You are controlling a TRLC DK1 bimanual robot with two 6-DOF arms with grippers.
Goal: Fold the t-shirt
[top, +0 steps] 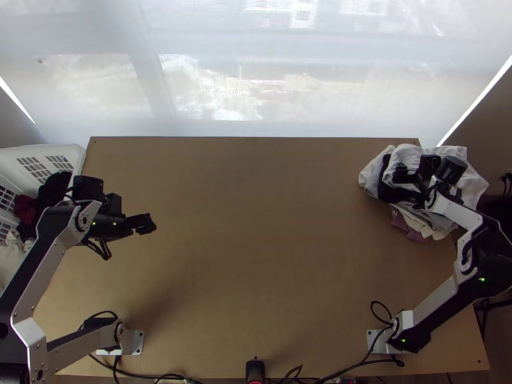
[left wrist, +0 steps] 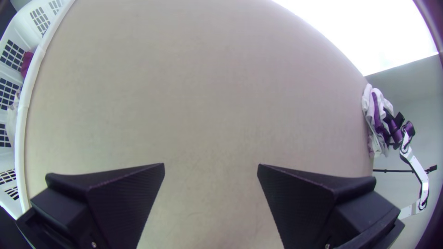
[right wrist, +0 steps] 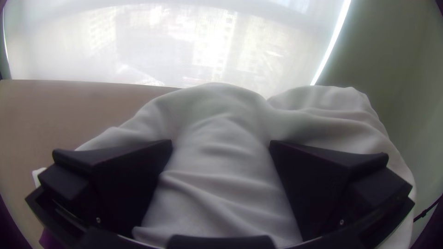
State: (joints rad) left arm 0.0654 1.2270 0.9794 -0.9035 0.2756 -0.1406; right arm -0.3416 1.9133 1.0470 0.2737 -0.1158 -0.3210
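far right corner of the table [top: 256, 256]: a bunched pile of clothes [top: 397, 153], heaped near the edge. a rumpled white cloth [top: 470, 182] lies over much of it, loose creases throughout, nothing spread flat. cannot tell whether this white piece is the t-shirt. a black cloth [top: 386, 185] shows on the side facing mid-table; cream cloth [top: 419, 224] and mauve cloth [top: 409, 232] poke out at the near side.

right claw [top: 409, 176]: over the pile. right wrist view has its two flat fingers wide apart, folds of the white cloth between and beyond them; not clamped on it. cannot tell whether the fingers touch the fabric.

left claw [top: 146, 223]: above the left part of the table, well apart from the pile. released, fingers spread, bare wood between them in the left wrist view.

left edge: white basket [top: 80, 153] with slotted walls, beside the left arm. inside, dark cloth [top: 54, 189], a bit of red cloth [top: 24, 208], and pale cloth [top: 13, 256] lower down.

near edge, middle: a small black device [top: 255, 370], black cables [top: 365, 363] beside it. beyond the far edge, a bright, sheer window covering [top: 211, 83].
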